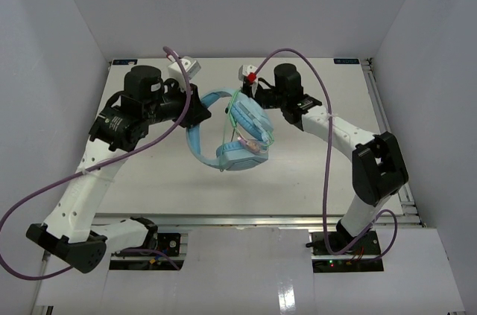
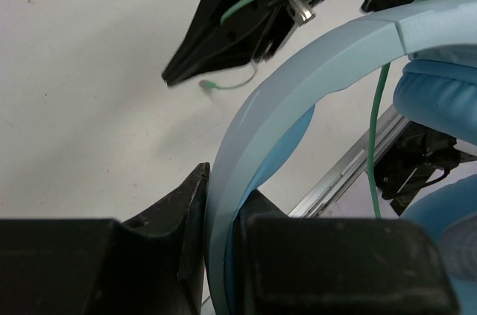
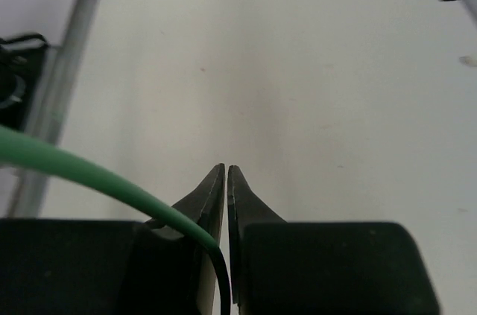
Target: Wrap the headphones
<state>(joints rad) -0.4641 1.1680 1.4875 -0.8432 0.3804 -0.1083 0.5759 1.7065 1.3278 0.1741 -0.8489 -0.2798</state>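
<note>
- White table [image 1: 313,173], walled in white on three sides, with both arms reaching over its middle.
- Left arm [image 1: 82,188] and right arm [image 1: 376,170], each trailing a thick purple robot cable [image 1: 326,151] that loops across it.
- Light blue headphones [image 1: 246,125] over the table's centre, between the two wrists. The earcups sit toward the right arm and the headband [image 2: 298,69] curves off to the left.
- Thin pale-green cable [image 3: 89,170] looped about the earcups. Its full path is hard to follow.
- Left pincer [image 2: 223,188] is clamped on the headband, which fills the gap between its fingers.
- Right pincer [image 3: 226,173] has its jaws drawn together to a hairline slit. The cable crosses one finger and dips into the slit near its base.
</note>
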